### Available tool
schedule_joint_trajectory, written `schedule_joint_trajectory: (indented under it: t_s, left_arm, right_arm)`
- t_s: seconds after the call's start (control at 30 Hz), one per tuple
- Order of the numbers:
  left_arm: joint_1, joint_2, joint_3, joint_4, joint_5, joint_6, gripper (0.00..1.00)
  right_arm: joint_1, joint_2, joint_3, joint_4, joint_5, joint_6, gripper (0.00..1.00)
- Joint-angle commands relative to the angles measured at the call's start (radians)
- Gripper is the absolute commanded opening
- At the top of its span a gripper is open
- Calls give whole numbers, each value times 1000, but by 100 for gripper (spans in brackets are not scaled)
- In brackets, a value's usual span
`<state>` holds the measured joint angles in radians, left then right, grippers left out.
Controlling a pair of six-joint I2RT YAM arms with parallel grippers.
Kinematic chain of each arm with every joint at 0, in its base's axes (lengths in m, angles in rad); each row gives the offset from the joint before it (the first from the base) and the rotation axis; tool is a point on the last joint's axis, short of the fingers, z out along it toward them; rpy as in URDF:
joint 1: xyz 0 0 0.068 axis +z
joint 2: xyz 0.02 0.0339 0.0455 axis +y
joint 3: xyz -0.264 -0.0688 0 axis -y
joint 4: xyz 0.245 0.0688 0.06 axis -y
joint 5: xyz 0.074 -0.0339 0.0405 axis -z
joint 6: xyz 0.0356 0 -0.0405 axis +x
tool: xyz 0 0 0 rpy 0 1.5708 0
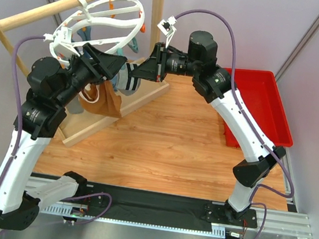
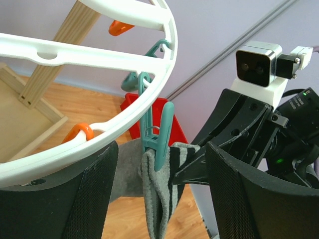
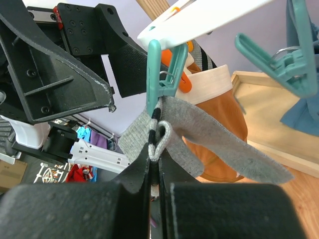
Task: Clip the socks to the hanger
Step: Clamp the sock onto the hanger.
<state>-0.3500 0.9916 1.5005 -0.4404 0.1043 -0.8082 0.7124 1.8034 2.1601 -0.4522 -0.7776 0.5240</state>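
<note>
The white hanger (image 1: 101, 24) hangs from the wooden rail, and its ring (image 2: 99, 55) fills the upper left of the left wrist view. A teal clip (image 2: 157, 142) under the ring bites the top of a grey sock (image 2: 160, 199) with a black-striped cuff. My left gripper (image 2: 159, 157) stands open, one pad on each side of the clip and sock, touching neither. My right gripper (image 3: 154, 162) is shut on a fold of the sock's cuff (image 3: 158, 144) just below the same teal clip (image 3: 160, 82). The sock's foot (image 3: 219, 137) trails off to the right. Seen from above, both grippers (image 1: 111, 66) (image 1: 137, 73) meet at the sock (image 1: 129, 79).
A brown tote bag (image 1: 107, 98) with a cream rim hangs behind the sock. A free teal clip (image 3: 284, 64) dangles beside a teal-blue cloth (image 3: 301, 109). Orange clips (image 2: 77, 133) sit on the ring. The wooden frame's base (image 1: 110, 116) and a red bin (image 1: 260, 103) stand on the table.
</note>
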Motion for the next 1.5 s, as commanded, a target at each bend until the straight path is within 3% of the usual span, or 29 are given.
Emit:
schedule_joint_trajectory:
  t_s: [0.0,0.53,0.6,0.8,0.9,1.07,1.3,1.47]
  left_arm:
    - [-1,16,-3,91,-35,-16,75]
    - [-1,2,-125,299,-43,-26,61]
    - [-1,4,-129,308,-37,-31,52]
    - [-1,-13,-151,362,-37,-48,42]
    - [-1,-11,-140,353,-43,-46,31]
    - [-1,1,-106,303,-34,-52,0]
    - [-1,18,-59,175,-63,-98,0]
    - [-1,-13,-63,130,-101,-154,0]
  right_arm:
    - [2,-9,23,13,-43,13,0]
    - [1,-15,12,40,-64,34,0]
    - [1,-15,12,38,-66,36,0]
    - [2,-16,15,37,-66,37,0]
    - [1,-16,14,37,-71,39,0]
    - [1,-18,11,29,-52,36,3]
    - [1,-24,-43,84,9,85,11]
    - [1,-41,-69,70,41,94,2]
